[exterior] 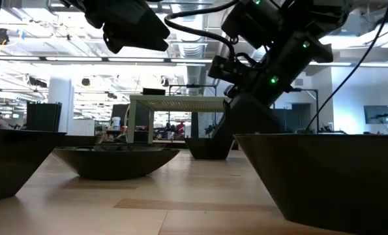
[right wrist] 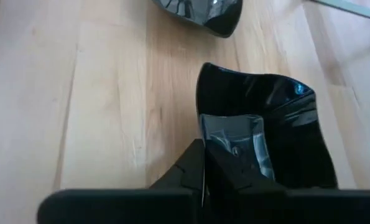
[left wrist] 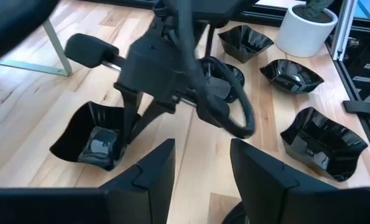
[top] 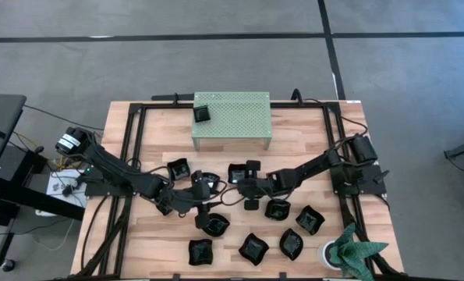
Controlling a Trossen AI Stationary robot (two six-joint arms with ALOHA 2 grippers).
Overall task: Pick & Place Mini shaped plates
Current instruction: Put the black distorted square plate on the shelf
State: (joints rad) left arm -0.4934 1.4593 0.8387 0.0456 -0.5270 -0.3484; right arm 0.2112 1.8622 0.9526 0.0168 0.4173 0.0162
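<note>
We see the right claw [right wrist: 203, 180] clenched on the rim of a square black mini plate [right wrist: 265, 124] that sits on the wooden table [top: 157, 250] just in front of the pale green perforated stand [top: 232, 117], near the table's middle. The left claw [left wrist: 200, 177] hangs released just beside it, fingers spread over bare wood. One more mini plate [top: 202, 115] rests on top of the stand, while the other black plates [top: 255, 247] lie scattered across the near half of the table, close to a small potted plant [top: 348, 251].
</note>
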